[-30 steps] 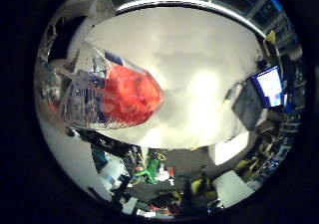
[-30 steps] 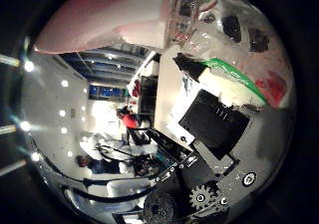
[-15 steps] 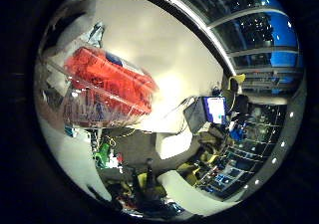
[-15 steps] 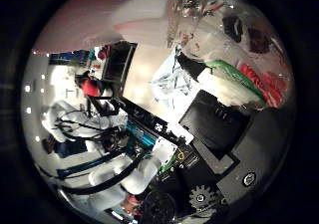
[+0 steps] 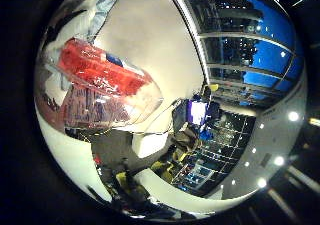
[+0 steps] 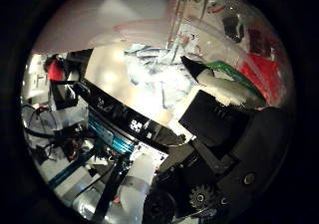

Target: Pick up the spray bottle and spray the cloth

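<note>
Clear plastic spray bottle [image 5: 100, 92], red liquid inside filling much of it, sits right up against the palm, lifted well off the pale tabletop [image 5: 150, 40]. Robot hand [image 6: 224, 149] looks wrapped around it, so pickup seems done. Next it needs aiming at the cloth, which lies crumpled on the table.

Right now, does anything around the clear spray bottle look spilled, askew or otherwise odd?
No spill shows. The clear plastic spray bottle with red liquid lies close against the palm, tilted, its red level slanting. The crumpled pale cloth lies on the table. Nothing else stands out.
</note>
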